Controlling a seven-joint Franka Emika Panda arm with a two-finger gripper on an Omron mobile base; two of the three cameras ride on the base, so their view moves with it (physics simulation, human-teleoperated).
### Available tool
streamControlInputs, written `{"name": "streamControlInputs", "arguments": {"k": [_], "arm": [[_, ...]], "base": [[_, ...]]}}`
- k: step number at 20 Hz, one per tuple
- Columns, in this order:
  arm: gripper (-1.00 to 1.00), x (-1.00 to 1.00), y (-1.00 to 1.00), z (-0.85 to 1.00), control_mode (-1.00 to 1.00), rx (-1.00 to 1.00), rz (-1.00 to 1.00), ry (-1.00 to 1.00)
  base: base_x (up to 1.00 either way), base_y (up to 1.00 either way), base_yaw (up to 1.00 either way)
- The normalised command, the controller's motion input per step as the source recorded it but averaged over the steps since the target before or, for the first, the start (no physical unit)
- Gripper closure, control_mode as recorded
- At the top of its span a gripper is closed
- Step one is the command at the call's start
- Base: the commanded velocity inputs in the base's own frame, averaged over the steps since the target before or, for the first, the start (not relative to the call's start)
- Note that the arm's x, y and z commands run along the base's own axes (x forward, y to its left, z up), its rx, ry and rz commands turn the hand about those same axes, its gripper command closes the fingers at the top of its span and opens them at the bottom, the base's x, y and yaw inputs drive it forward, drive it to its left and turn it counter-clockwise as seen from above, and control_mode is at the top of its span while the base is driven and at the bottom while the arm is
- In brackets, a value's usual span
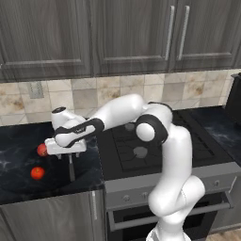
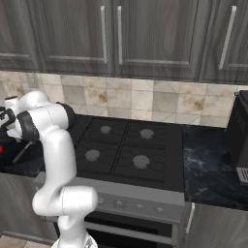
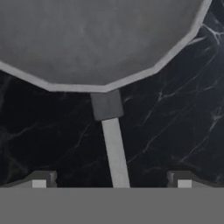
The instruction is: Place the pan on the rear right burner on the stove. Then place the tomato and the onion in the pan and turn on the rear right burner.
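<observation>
**Hidden and cut off**

Pan [image 3: 96, 39] cropped by the top and left edges of the hand view; in the left base view, bowl covered by the hand [image 1: 66, 147], only the handle visible. Onion [image 1: 42, 149] partly hidden behind the hand.

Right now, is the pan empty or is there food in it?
Empty. The hand view shows the pan's bare grey inside, and the tomato and onion lie on the counter.
</observation>
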Motion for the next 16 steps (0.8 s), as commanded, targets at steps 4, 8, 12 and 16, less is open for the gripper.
{"name": "streamControlInputs", "arguments": {"k": [4, 8, 12, 16], "arm": [[-1.0, 0.13, 0.0, -0.17, -1.0, 0.0, 0.0, 0.0], [-1.0, 0.05, 0.0, -0.2, -1.0, 0.0, 0.0, 0.0], [-1.0, 0.03, 0.0, -0.21, -1.0, 0.0, 0.0, 0.0], [-1.0, 0.0, 0.0, -0.18, -1.0, 0.0, 0.0, 0.0]], "base": [[0.0, 0.0, 0.0], [0.0, 0.0, 0.0], [0.0, 0.0, 0.0], [0.0, 0.0, 0.0]]}}
